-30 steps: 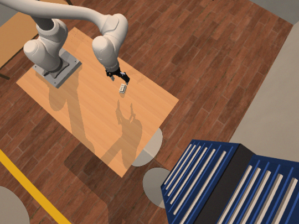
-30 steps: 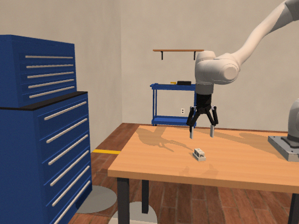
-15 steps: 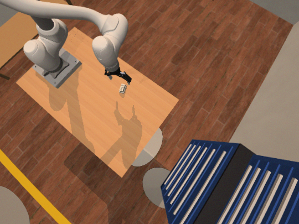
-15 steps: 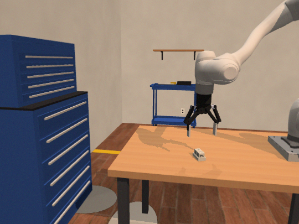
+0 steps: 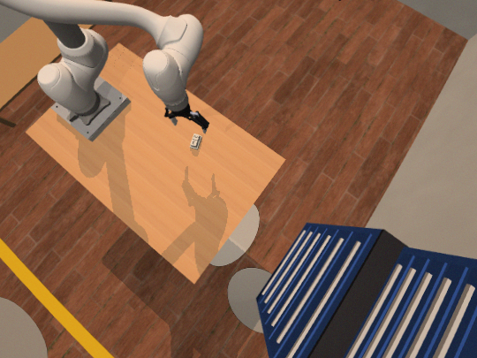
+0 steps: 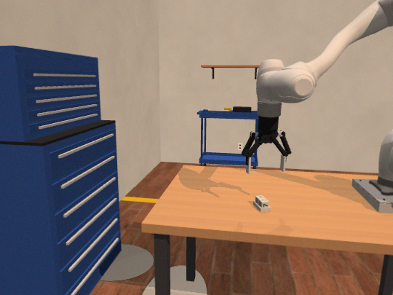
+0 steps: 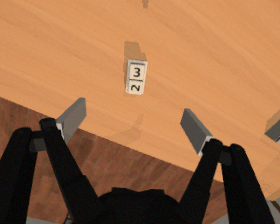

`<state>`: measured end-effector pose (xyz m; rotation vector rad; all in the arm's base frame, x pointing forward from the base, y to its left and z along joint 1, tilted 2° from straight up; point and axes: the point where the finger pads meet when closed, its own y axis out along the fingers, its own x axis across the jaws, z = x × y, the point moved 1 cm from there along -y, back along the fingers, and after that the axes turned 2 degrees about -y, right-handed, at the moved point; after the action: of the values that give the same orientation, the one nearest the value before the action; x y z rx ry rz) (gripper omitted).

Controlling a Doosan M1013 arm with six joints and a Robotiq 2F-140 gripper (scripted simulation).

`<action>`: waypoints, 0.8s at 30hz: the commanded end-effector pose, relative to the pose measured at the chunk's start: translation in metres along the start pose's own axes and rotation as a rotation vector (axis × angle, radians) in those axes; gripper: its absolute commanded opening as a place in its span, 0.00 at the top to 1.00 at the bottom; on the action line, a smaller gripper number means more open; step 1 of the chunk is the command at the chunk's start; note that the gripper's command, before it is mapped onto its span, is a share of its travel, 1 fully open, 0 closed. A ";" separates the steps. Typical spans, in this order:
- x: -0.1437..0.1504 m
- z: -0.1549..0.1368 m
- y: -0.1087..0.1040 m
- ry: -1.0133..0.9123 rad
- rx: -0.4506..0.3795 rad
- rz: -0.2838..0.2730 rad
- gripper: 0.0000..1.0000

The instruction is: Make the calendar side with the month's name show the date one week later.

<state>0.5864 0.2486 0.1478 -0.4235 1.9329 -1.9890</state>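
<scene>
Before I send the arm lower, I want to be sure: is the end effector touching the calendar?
Apart: the exterior view shows the end effector raised behind the calendar.

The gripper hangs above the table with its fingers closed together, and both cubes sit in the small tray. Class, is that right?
Not quite: the gripper has its fingers spread wide apart, as the exterior view shows. The rest stands.

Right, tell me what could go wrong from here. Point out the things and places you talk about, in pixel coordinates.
The two cubes (image 7: 136, 79) sit side by side in the small tray (image 6: 262, 209), so the open tool (image 5: 189, 127) (image 6: 266, 172) (image 7: 135, 111) might catch both or nudge the neighbour.
The top faces show a 3 and a sideways 2; a wrong turn could leave a digit not upright.
</scene>
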 end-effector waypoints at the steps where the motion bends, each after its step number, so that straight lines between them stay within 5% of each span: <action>1: 0.000 0.000 -0.008 0.000 0.000 0.000 0.00; 24: 0.000 0.000 -0.030 0.000 0.000 0.000 0.00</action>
<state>0.5854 0.2492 0.1773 -0.4237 1.9329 -1.9890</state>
